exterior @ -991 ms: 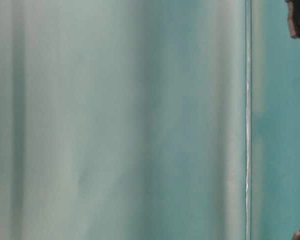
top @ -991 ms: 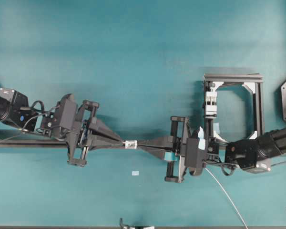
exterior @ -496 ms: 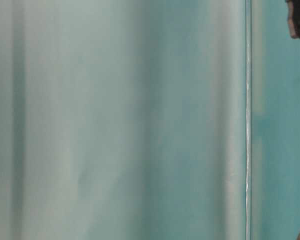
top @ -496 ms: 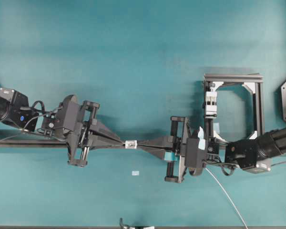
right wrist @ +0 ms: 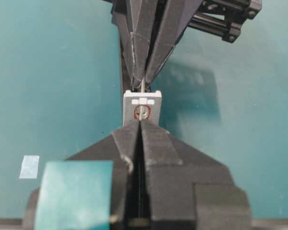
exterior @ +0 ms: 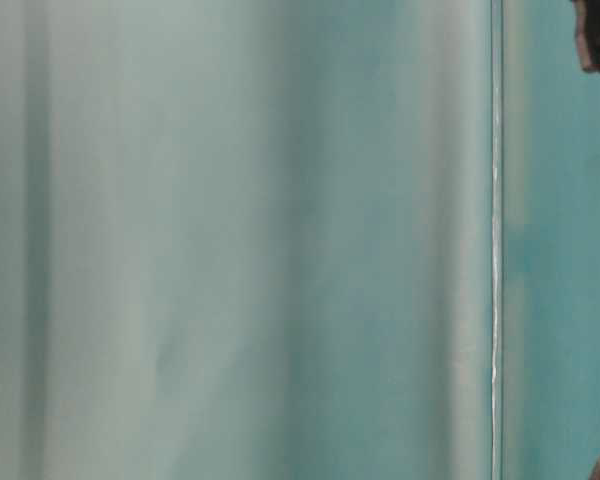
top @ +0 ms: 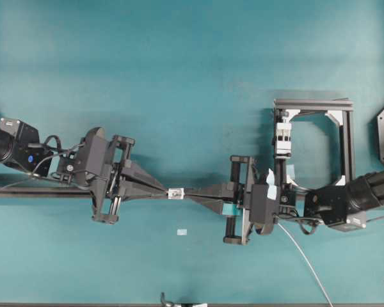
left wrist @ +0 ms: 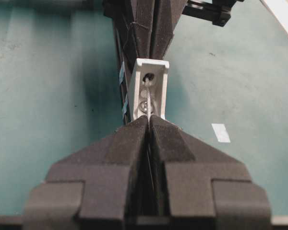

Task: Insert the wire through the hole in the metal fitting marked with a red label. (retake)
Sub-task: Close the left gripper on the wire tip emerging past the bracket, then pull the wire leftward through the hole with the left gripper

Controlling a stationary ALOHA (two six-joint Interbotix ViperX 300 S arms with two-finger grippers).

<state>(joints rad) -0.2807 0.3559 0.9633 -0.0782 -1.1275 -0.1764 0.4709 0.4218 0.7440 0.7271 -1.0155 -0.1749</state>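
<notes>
The small silvery metal fitting (top: 176,193) sits on the black rail (top: 25,192) at mid-table, between both grippers' tips. From the left, my left gripper (top: 164,192) is shut on the thin wire (left wrist: 148,98). The wire runs from its tips into the hole (left wrist: 148,76) of the fitting (left wrist: 150,88). In the right wrist view the red-ringed hole (right wrist: 142,112) faces my right gripper (right wrist: 140,122). Its fingertips meet on the wire right at the fitting (right wrist: 142,106). A pale strand (top: 301,256) trails from the right wrist towards the front edge.
A black frame (top: 313,102) with a white clamp block (top: 282,137) stands at the right, behind the right arm. A pale tape patch (top: 182,232) lies on the teal mat in front of the fitting. The table-level view shows mostly blurred teal surface.
The left wrist turned slightly and the right wrist edged a little. Both grippers' tips stay at the fitting, on the wire.
</notes>
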